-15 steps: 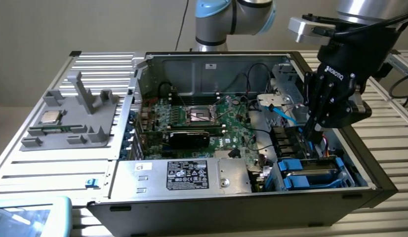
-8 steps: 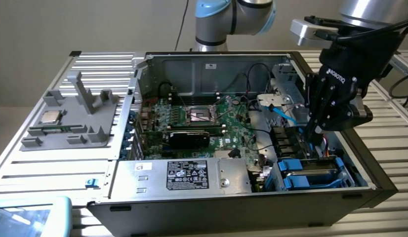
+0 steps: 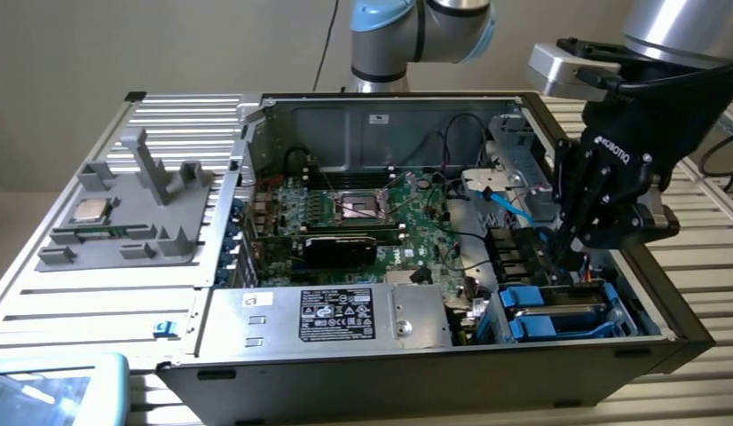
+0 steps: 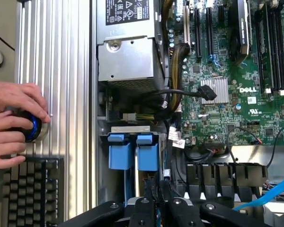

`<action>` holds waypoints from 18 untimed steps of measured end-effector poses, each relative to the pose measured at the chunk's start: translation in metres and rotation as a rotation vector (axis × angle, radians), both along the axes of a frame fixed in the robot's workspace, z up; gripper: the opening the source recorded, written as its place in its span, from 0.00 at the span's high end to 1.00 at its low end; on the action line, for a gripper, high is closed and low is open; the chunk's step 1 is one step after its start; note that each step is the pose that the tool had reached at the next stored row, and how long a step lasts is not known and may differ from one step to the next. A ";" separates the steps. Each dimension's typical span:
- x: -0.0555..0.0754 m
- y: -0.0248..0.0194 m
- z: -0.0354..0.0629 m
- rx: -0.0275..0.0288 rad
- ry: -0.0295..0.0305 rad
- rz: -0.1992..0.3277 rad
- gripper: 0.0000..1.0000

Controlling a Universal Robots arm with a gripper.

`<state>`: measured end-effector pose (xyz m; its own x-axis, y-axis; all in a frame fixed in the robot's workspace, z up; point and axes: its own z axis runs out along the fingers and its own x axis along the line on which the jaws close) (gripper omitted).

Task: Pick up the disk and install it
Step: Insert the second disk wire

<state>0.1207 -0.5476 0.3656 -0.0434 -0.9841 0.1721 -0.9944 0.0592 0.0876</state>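
The disk (image 3: 558, 312), a silver drive in a bright blue bracket, lies in the drive bay at the front corner of the open computer case (image 3: 650, 293), on the exterior view's right. In the wrist view its blue bracket tabs (image 4: 132, 157) sit just ahead of my fingertips. My black gripper (image 3: 568, 250) hangs directly over the bay, a short way above the disk. The wrist view shows the gripper (image 4: 157, 191) with its fingers pressed close together, shut. I cannot tell whether the tips touch the bracket.
A silver power supply (image 3: 331, 315) sits beside the bay, with the motherboard (image 3: 366, 213) behind it and cables between. A grey tray holding a CPU chip (image 3: 89, 210) rests on the slatted table top. A person's hands (image 4: 14, 123) hold a blue-ringed knob beside a keyboard (image 4: 33, 189).
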 end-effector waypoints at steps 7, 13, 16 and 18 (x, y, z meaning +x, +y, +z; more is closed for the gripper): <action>0.000 -0.0121 -0.0009 0.0205 0.0000 -0.002 0.84; 0.000 -0.0153 -0.0010 0.0339 0.0000 -0.002 0.84; 0.000 -0.0221 -0.0011 0.0607 0.0000 -0.002 0.84; 0.000 -0.0266 -0.0011 0.0801 0.0000 -0.002 0.84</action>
